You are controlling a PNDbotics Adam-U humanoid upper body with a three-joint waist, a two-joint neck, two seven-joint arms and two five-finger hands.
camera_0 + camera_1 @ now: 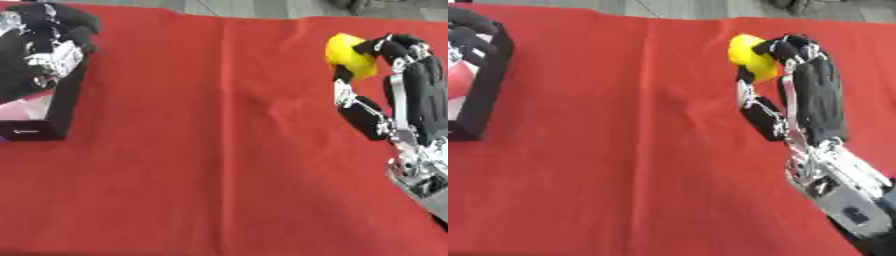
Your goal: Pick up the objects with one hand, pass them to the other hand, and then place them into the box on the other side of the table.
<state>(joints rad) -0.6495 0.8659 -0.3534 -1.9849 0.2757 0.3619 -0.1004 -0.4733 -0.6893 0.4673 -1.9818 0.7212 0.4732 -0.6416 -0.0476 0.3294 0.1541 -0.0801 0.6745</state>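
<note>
Yellow object sits pinched in your right hand, fingers and thumb curled round it, above the red cloth. Well to its left, your left hand hangs over the black box; can't tell its finger state.

A lab-like test bench — red cloth covers the table, grey floor beyond.
</note>
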